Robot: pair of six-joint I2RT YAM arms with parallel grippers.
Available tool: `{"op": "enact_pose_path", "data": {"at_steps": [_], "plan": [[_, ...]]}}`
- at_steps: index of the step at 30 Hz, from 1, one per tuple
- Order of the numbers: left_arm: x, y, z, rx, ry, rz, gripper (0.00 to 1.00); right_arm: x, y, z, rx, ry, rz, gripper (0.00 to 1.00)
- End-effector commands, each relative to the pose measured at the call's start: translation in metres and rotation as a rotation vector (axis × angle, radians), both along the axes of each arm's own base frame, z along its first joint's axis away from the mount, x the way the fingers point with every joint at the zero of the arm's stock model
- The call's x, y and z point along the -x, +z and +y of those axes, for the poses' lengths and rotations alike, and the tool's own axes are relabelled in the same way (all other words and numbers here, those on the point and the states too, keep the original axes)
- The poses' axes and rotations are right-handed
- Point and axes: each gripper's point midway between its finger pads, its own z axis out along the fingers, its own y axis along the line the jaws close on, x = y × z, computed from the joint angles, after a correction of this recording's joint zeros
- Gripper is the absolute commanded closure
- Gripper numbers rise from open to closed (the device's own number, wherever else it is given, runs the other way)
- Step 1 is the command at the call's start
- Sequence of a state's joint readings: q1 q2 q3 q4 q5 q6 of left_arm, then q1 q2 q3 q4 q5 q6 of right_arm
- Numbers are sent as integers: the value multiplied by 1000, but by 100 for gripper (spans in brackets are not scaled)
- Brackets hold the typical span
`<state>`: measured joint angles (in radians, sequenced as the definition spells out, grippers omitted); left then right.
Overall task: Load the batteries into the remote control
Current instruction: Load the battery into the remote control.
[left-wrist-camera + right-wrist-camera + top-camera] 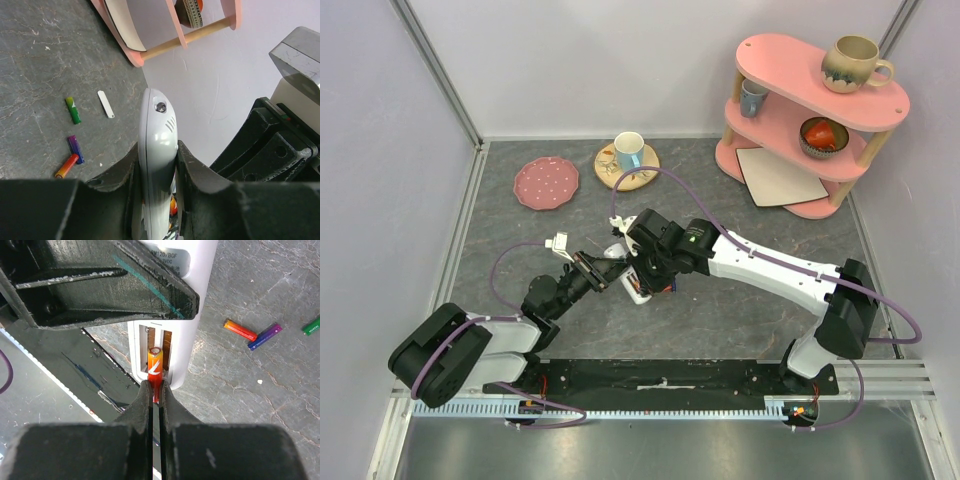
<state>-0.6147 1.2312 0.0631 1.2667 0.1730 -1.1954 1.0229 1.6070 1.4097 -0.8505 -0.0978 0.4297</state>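
Observation:
The white remote control (pixel 157 145) is held on edge above the table, with my left gripper (pixel 157 156) shut on its sides. Its rear battery recess (pixel 146 340) faces my right gripper (pixel 156 389), which is shut on an orange battery (pixel 155 365) whose far end sits inside the recess. Three loose batteries lie on the table: orange-red (pixel 240 330), blue-purple (pixel 265 336) and green (pixel 311 326). In the top view both grippers meet at the table's middle, left (pixel 610 268) and right (pixel 642 280).
A small white strip (pixel 106 104) lies near the green battery (pixel 73 110). At the back stand a pink shelf (pixel 810 120) with mugs and a bowl, a pink plate (pixel 546 183) and a cup on a wooden coaster (pixel 628 155).

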Motion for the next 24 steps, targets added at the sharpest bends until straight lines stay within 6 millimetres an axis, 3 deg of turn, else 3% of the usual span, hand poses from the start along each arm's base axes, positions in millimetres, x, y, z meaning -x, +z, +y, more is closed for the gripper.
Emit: {"op": "enact_pose_path", "data": {"at_steps": [1, 24], "plan": [[12, 74, 5, 163, 0, -263, 98, -5, 7, 9, -48, 4, -16, 100], [12, 79, 0, 170, -10, -255, 98, -16, 6, 26, -100, -22, -19, 100]]}}
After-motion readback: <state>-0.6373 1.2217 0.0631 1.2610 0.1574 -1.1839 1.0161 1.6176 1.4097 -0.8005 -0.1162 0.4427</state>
